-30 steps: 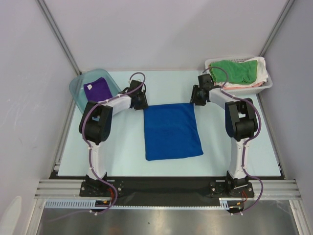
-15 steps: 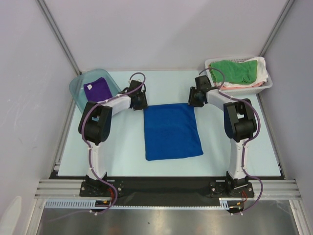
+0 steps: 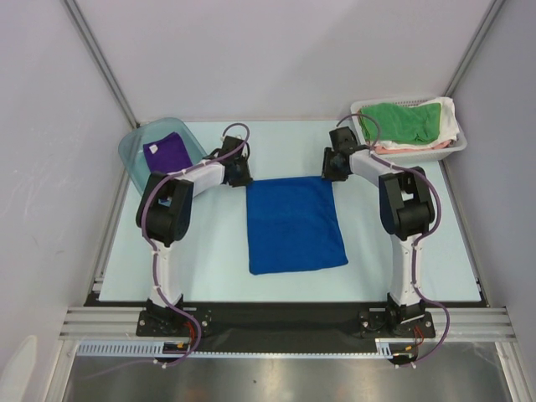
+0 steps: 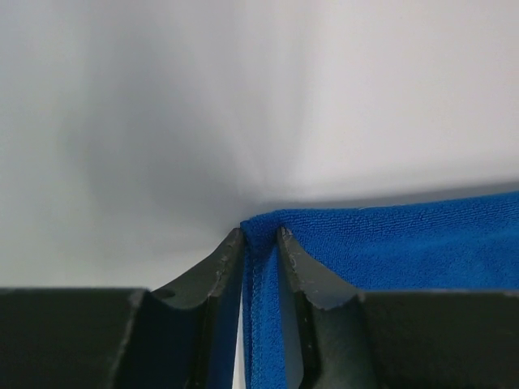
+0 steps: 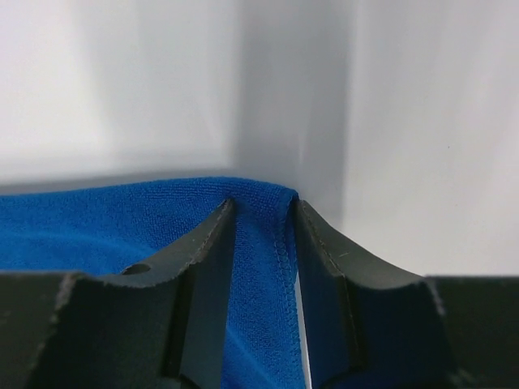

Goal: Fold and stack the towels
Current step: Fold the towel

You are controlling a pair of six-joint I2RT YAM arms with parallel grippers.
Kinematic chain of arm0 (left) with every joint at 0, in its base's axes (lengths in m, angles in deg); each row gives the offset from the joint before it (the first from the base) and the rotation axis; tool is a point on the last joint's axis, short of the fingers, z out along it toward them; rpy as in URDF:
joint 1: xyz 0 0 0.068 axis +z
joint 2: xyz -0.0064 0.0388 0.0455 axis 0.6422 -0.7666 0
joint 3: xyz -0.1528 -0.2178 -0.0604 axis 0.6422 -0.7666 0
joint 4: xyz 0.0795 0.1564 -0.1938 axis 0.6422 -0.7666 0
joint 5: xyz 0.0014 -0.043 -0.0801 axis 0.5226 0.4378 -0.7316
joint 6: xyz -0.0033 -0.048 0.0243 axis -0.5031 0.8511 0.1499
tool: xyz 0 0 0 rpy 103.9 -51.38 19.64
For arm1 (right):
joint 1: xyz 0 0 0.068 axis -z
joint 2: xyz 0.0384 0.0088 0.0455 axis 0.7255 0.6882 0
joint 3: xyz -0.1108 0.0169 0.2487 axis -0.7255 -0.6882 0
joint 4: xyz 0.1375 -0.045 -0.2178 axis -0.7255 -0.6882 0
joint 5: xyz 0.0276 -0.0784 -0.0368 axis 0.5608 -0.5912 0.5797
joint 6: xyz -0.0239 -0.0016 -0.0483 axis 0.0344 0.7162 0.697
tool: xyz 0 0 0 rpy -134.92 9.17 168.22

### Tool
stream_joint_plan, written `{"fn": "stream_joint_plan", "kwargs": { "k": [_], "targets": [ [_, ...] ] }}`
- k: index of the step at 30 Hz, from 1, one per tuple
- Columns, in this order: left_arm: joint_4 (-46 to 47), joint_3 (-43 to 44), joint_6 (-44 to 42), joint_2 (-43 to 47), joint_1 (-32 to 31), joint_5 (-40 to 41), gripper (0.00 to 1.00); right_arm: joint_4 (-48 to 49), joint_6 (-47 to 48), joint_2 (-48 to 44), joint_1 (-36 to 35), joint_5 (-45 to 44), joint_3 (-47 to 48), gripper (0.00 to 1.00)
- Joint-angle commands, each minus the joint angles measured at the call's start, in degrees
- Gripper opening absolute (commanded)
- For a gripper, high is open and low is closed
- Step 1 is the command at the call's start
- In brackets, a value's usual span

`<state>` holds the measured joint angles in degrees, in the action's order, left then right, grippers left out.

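Observation:
The royal blue towel (image 3: 293,222) lies flat in the middle of the table, a rectangle with its long side running near to far. My left gripper (image 3: 244,177) sits at its far left corner. In the left wrist view the jaws (image 4: 261,237) pinch that blue corner (image 4: 405,243) between their tips. My right gripper (image 3: 329,173) is at the far right corner, and its jaws (image 5: 263,204) close on a fold of the blue cloth (image 5: 81,227). The dark purple towel (image 3: 167,153) rests in a clear bin. The green towel (image 3: 402,120) lies in a white basket.
The clear tilted bin (image 3: 138,155) stands at the far left corner of the table. The white basket (image 3: 452,146) at the far right also holds white and pinkish cloth under the green towel. Grey walls enclose the table on three sides.
The left jaws have narrowed onto the blue corner. The right wrist has shifted slightly left and farther along the towel's far edge. The towel itself has not moved.

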<state>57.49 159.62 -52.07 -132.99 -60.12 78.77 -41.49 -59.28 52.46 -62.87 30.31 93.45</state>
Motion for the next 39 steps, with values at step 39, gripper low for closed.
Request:
{"fn": "stream_joint_plan", "kwargs": {
  "k": [39],
  "targets": [
    [13.1, -19.4, -11.3, 49.7, -12.8, 13.1, 0.0, 12.8, 6.1, -46.8, -7.9, -20.8, -21.4, 0.0]
  ]
}}
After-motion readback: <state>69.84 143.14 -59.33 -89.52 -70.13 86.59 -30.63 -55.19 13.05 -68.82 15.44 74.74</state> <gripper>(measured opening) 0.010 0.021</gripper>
